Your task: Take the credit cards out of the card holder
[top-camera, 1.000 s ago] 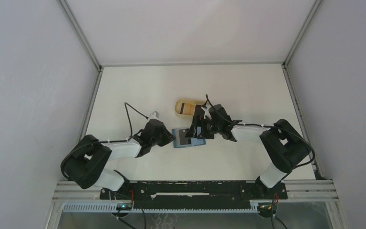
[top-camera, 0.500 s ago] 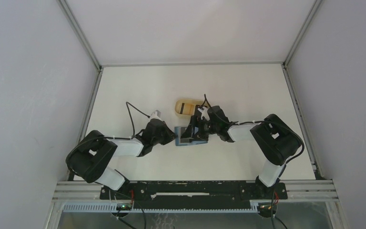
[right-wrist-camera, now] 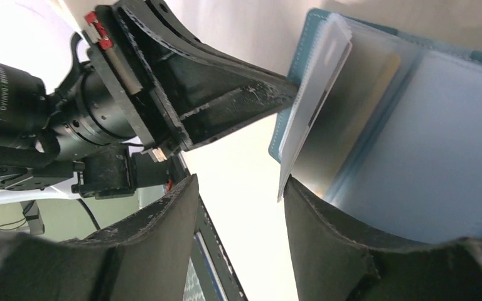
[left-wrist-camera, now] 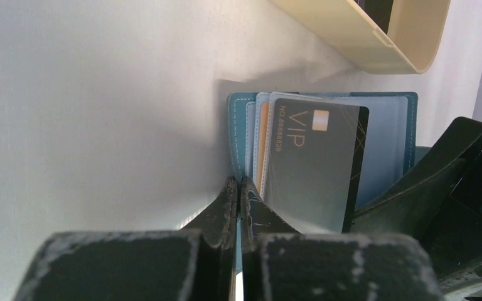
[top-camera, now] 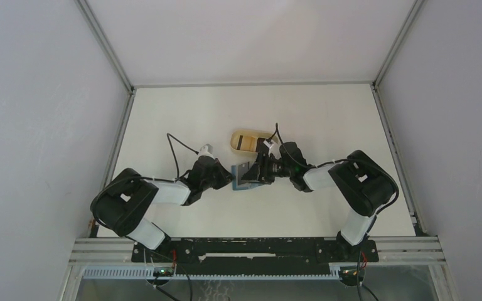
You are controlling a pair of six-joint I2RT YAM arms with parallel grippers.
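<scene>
The teal-blue card holder (top-camera: 245, 175) lies open on the table between my two grippers. My left gripper (left-wrist-camera: 238, 188) is shut on the edge of its teal cover (left-wrist-camera: 235, 125). A grey VIP card (left-wrist-camera: 314, 163) sticks partly out of a clear sleeve, with an orange card edge (left-wrist-camera: 263, 141) behind it. My right gripper (right-wrist-camera: 238, 188) is open. One of its fingers (right-wrist-camera: 326, 232) touches the corner of the grey card (right-wrist-camera: 317, 88) against the light blue inside of the holder (right-wrist-camera: 433, 144). The other finger (right-wrist-camera: 157, 238) hangs free.
A beige oval tray (top-camera: 248, 139) with a dark item inside sits just behind the card holder, and its rim shows in the left wrist view (left-wrist-camera: 376, 37). The enclosure walls stand left and right of the white table (top-camera: 326, 119).
The card holder still lies open and has shifted slightly right. The right gripper has partly closed, and the right arm's elbow has swung left.
</scene>
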